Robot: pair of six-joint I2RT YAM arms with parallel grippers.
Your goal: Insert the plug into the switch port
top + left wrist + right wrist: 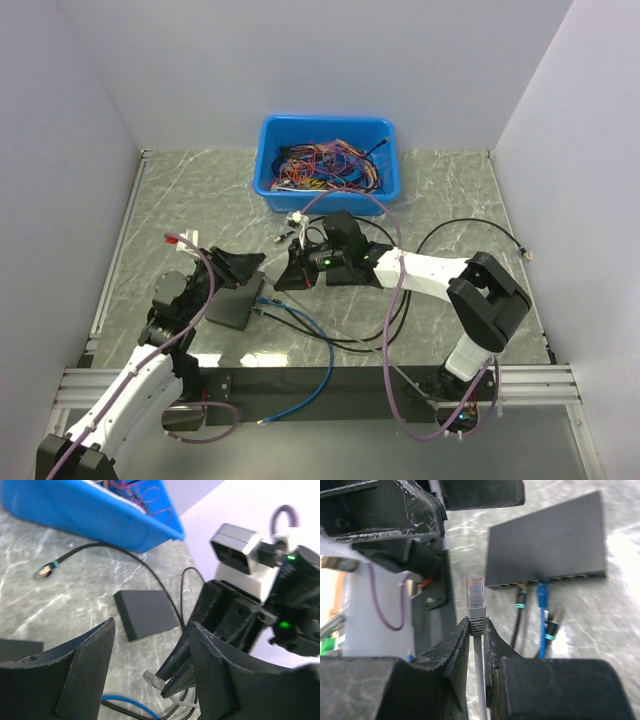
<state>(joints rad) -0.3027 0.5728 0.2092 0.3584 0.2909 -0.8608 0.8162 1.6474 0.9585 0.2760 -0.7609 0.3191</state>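
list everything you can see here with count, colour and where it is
table: one, grey marbled, under everything
bin: one, blue, far middle of the table
wires: many, mixed colours, tangled in the bin
switch: one, dark charcoal, flat on the table
port row: one, along the switch's long edge
black cable: one, plugged into the port row
blue cable: one, plugged in beside the black cable
plug: one, grey on a grey cable, held short of the port row
slab: one, matte black, flat on the table
loose cable: one, black, running past the slab
left gripper: one, black, open, empty
right gripper: one, black, shut on the plug
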